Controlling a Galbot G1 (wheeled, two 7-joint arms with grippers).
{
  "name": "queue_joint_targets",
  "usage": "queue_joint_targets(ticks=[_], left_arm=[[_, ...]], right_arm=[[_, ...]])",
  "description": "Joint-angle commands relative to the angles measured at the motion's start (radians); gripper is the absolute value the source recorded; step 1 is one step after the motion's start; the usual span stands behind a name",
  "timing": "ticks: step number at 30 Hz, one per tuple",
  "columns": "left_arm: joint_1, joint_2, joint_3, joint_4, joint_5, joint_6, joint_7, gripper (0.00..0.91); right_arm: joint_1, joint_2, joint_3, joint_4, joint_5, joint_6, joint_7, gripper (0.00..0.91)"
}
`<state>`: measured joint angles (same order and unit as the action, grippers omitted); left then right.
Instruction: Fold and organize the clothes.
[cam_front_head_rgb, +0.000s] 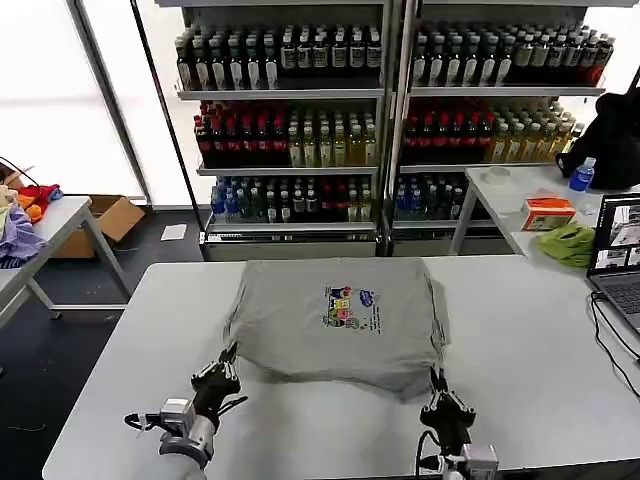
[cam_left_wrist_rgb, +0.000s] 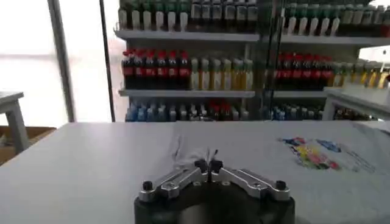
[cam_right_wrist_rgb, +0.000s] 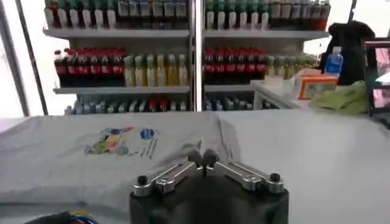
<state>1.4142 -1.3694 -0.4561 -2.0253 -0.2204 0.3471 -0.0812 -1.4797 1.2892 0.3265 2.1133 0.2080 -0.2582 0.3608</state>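
The clothes are one light grey T-shirt (cam_front_head_rgb: 335, 318) lying on the white table (cam_front_head_rgb: 530, 340), its printed logo (cam_front_head_rgb: 348, 305) facing up. Its sides look folded in. My left gripper (cam_front_head_rgb: 222, 372) is at the shirt's near left corner, and in the left wrist view my left gripper (cam_left_wrist_rgb: 208, 162) is shut with puckered grey cloth (cam_left_wrist_rgb: 195, 149) pinched at its tips. My right gripper (cam_front_head_rgb: 437, 383) is at the near right corner. The right wrist view shows my right gripper (cam_right_wrist_rgb: 203, 159) shut on the shirt's edge (cam_right_wrist_rgb: 183, 137).
A laptop (cam_front_head_rgb: 620, 262) with its cable sits at the table's right edge. Behind it, a second table holds a lime-green cloth (cam_front_head_rgb: 566, 243), an orange box (cam_front_head_rgb: 548, 213) and a water bottle (cam_front_head_rgb: 582, 176). Bottle shelves (cam_front_head_rgb: 380, 130) stand behind. Coloured cloths (cam_front_head_rgb: 20, 232) lie on a left side table.
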Motion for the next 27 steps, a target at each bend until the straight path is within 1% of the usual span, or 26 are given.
queue_joint_targets(ticks=[1, 3, 6, 7, 9, 13, 16, 22, 27], left_arm=[[-0.105, 0.015, -0.008, 0.069, -0.058, -0.009, -0.003, 0.000], [-0.143, 0.019, -0.002, 0.095, -0.068, -0.004, -0.008, 0.000], [-0.199, 0.028, 0.009, 0.147, -0.069, -0.002, -0.006, 0.000], [-0.234, 0.033, 0.015, 0.168, -0.085, 0.001, -0.004, 0.010], [-0.263, 0.041, 0.027, 0.199, -0.112, 0.014, -0.002, 0.000], [-0.339, 0.045, 0.054, 0.274, -0.128, 0.026, -0.004, 0.000], [-0.383, 0.050, 0.061, 0.301, -0.137, 0.033, -0.007, 0.000], [-0.457, 0.057, 0.087, 0.379, -0.155, 0.052, -0.019, 0.000], [-0.484, 0.058, 0.102, 0.423, -0.160, 0.070, -0.025, 0.000]], right_arm=[[0.160, 0.002, 0.005, -0.082, -0.003, -0.020, -0.014, 0.000], [0.189, -0.002, 0.003, -0.100, 0.000, -0.027, -0.015, 0.000], [0.262, 0.000, 0.000, -0.182, 0.017, -0.052, -0.018, 0.000], [0.286, 0.004, -0.001, -0.214, 0.017, -0.055, -0.024, 0.000], [0.309, 0.004, -0.006, -0.246, 0.018, -0.056, -0.030, 0.000], [0.393, 0.012, -0.022, -0.322, 0.034, -0.061, -0.016, 0.000], [0.474, 0.015, -0.033, -0.364, 0.049, -0.074, -0.020, 0.000], [0.592, 0.026, -0.051, -0.454, 0.072, -0.108, -0.025, 0.000], [0.631, 0.035, -0.063, -0.489, 0.079, -0.139, -0.029, 0.000]])
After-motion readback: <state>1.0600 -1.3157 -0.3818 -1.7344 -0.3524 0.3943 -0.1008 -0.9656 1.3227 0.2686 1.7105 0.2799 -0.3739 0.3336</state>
